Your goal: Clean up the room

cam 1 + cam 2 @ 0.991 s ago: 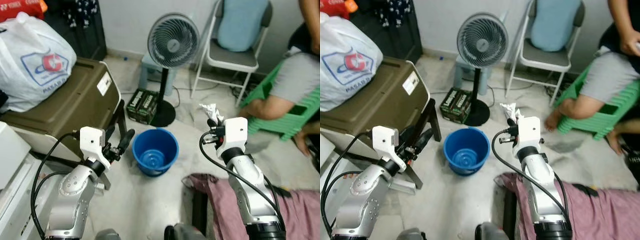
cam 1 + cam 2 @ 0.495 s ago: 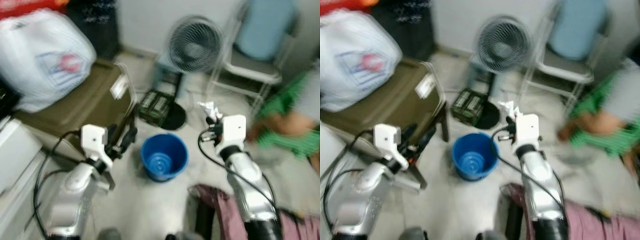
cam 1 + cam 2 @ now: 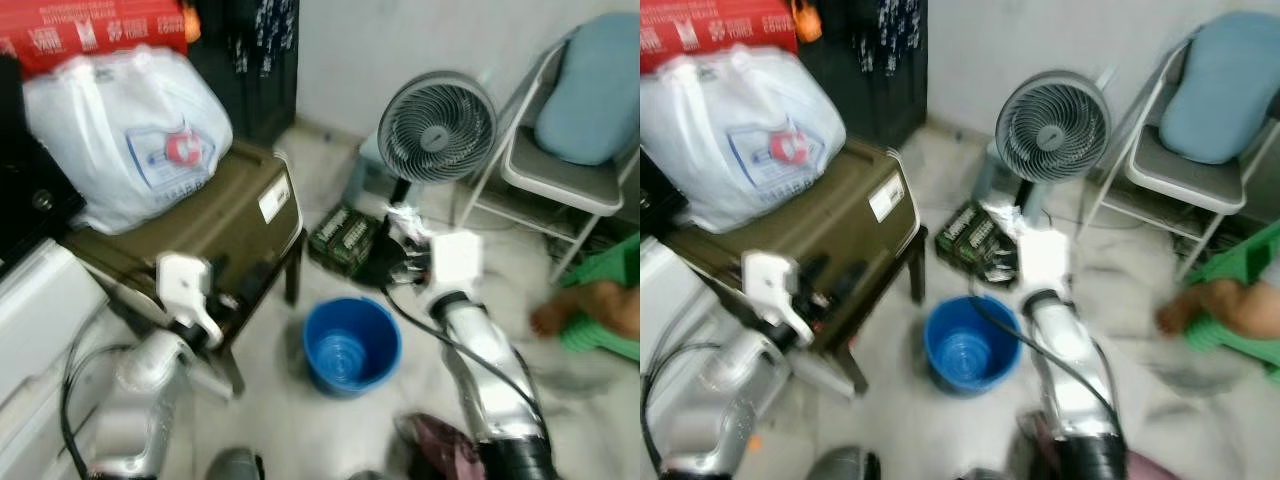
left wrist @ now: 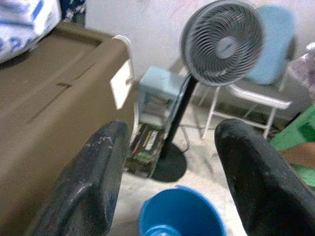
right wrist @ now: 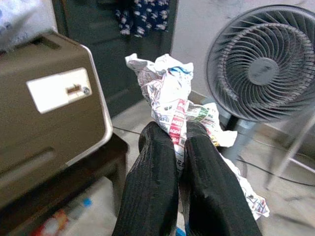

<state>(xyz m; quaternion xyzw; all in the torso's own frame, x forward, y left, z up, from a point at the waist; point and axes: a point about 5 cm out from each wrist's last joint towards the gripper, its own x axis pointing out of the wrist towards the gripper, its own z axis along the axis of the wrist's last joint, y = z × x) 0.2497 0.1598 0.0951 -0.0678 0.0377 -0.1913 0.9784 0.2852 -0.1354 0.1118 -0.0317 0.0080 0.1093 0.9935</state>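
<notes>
My right gripper [image 5: 179, 130] is shut on a crumpled wad of newspaper [image 5: 170, 91]. In the head views it holds the newspaper [image 3: 403, 222] in the air just beyond the far right rim of a blue bucket [image 3: 350, 345] that stands on the pale floor. My left gripper [image 4: 172, 130] is open with nothing between its fingers. It hovers to the left of the bucket [image 4: 179, 211], in front of the brown case [image 3: 210, 215]. The picture is blurred by motion.
A white plastic bag [image 3: 130, 130] lies on the brown case. Behind the bucket are a standing fan [image 3: 435, 125] and a dark green carton [image 3: 345, 235]. At the right are a folding chair [image 3: 590, 100], a green stool and a person's foot [image 3: 585, 310]. Purple cloth [image 3: 440, 450] lies near my feet.
The camera has swung left, so the case and bag fill more of the view. My right gripper with the newspaper has come closer to the bucket's far rim.
</notes>
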